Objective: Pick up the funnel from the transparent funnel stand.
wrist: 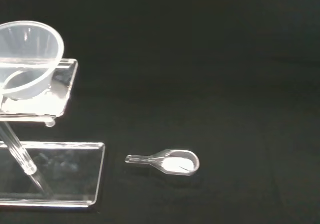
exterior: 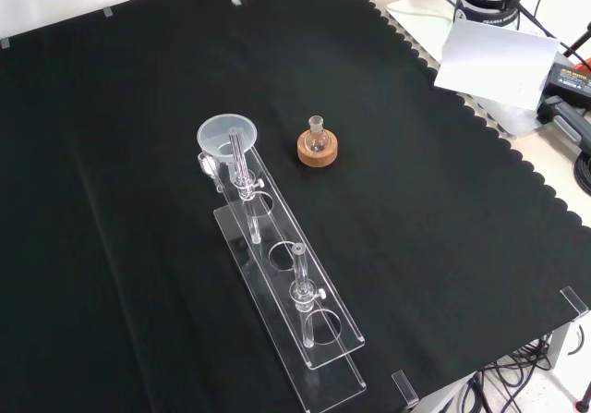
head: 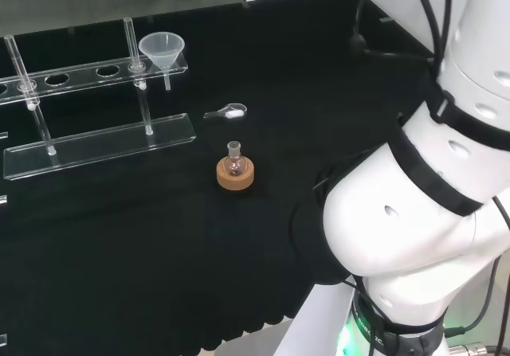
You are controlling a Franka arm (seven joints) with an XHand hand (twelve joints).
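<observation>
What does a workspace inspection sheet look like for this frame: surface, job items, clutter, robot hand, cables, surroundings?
Surface: black cloth covers the bench, scalloped along its edge in the front view.
Job's things: clear funnel sits in the end hole of the transparent funnel stand; the stand's other holes look empty.
Clutter: small round flask on a cork ring; a small clear scoop with white powder lies on the cloth beside the stand.
Robot hand: open.
Cables: black cables run along the arm; more hang off the bench edge in the front view.
Surroundings: white sheet lies beyond the cloth.
</observation>
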